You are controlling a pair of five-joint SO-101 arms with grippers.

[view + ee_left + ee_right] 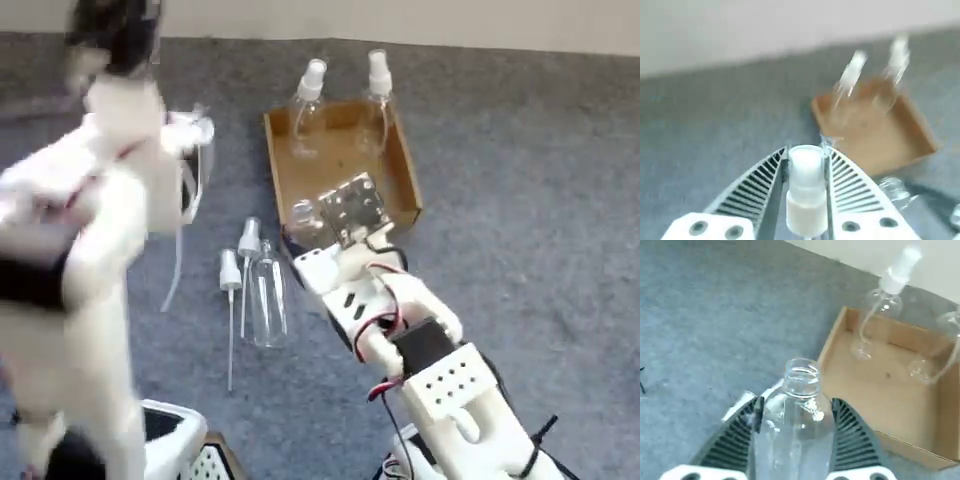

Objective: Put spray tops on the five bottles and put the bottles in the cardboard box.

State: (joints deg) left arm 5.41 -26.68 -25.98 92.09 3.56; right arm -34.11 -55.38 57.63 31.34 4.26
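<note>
The left jaws clamp a spray top (805, 192), raised over the tabletop's (520, 200) left side. The right jaws grip an uncapped bottle (799, 415) upright, just by the near left corner of the box (340, 160). Two capped bottles (306, 105) stand at the box's far wall. Left of the box lies another bottle (266, 292), with two more tops (230, 268) just beside it.
</note>
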